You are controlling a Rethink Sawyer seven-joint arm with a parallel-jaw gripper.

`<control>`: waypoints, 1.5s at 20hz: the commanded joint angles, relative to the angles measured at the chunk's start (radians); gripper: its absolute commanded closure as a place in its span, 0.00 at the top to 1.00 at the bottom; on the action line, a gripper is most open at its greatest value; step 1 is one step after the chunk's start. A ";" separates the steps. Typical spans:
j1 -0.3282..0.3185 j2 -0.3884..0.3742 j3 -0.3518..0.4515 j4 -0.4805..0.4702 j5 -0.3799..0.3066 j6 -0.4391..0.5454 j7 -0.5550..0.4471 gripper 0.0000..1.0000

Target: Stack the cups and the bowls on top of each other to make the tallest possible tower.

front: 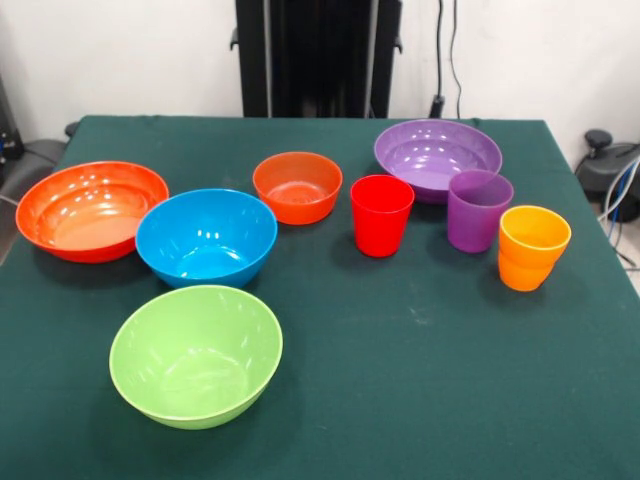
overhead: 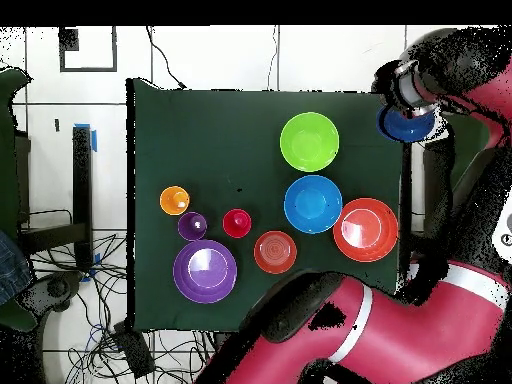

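Note:
No arm shows in the front view. In the overhead view the arm's end, with my gripper (overhead: 405,108), is past the table's right edge, shut on the small dark blue bowl (overhead: 406,125), which hangs there off the table. All other pieces stand apart and upright; no tower stands. They are the lime green bowl (front: 196,355) (overhead: 309,141), light blue bowl (front: 205,236) (overhead: 313,203), wide orange-red bowl (front: 90,210) (overhead: 365,229), small orange bowl (front: 297,186) (overhead: 275,252), wide purple bowl (front: 437,157) (overhead: 205,271), red cup (front: 381,215) (overhead: 237,223), purple cup (front: 479,210) (overhead: 192,225) and orange cup (front: 533,247) (overhead: 174,200).
The green table cloth (front: 400,380) is bare at the near right of the front view. The black pedestal (front: 318,55) stands behind the table's far edge. In the overhead view the red arm (overhead: 330,330) curves round the table's bottom right.

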 commanded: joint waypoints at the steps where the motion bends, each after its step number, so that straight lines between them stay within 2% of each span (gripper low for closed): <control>1: -0.015 -0.040 0.062 0.049 -0.030 0.125 -0.296 0.00; 10: -0.026 -0.007 0.057 -0.036 -0.040 0.162 -0.314 0.00; 13: -0.023 -0.006 0.056 -0.037 -0.041 0.158 -0.306 0.00; 17: -0.005 -0.025 0.044 0.009 -0.044 0.136 -0.268 0.00; 22: 0.030 -0.067 0.051 0.160 -0.016 0.058 -0.157 0.00; 27: 0.071 -0.099 0.053 0.241 -0.005 0.030 -0.082 0.00; 30: 0.098 -0.111 0.052 0.277 0.007 0.009 -0.003 0.00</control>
